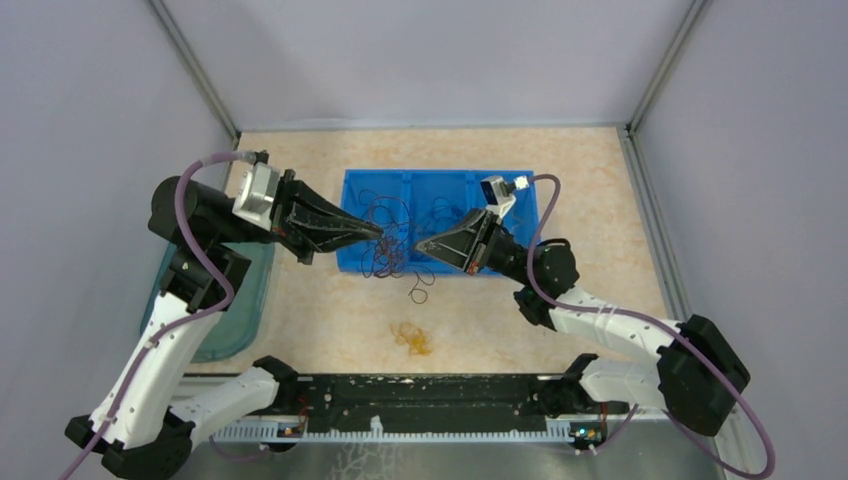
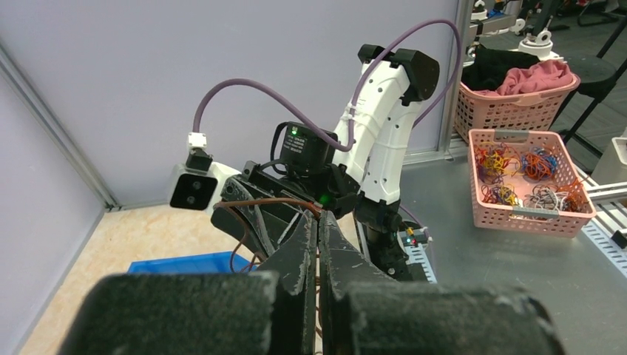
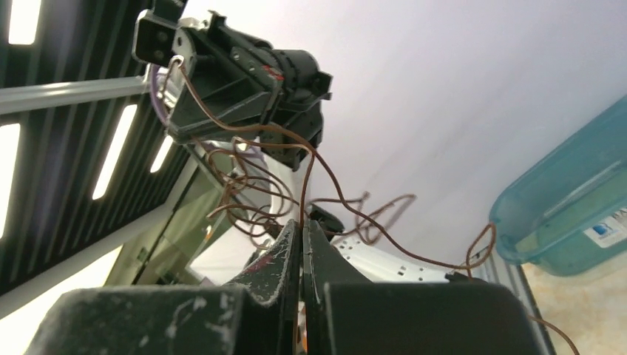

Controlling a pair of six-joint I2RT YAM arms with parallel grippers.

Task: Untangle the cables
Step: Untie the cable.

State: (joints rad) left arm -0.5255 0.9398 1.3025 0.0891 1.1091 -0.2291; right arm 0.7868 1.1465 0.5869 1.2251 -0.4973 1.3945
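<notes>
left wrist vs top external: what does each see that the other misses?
Left wrist only: pink basket holding coloured bundles.
Top external only: yellow-orange clump, teal tub, and the whole tangle of cables strung between left gripper and right gripper.
Both: blue bin, right arm, left gripper shut on the cables.

site: robotics lab, walled test cell | enclosure: plain lilac partition panels (image 1: 80, 120) on aluminium posts (image 1: 195, 65) around a beige surface (image 1: 590, 230) | rig: left arm (image 1: 150, 365) and right arm (image 1: 610, 322) bolted to a black rail (image 1: 420, 390) | beyond: pink basket (image 2: 540, 220) of sorted wire bundles (image 2: 540, 163), cloth-filled basket (image 2: 510, 111), grey metal surface (image 2: 503, 288) | overhead: strip lights (image 3: 111, 151)
</notes>
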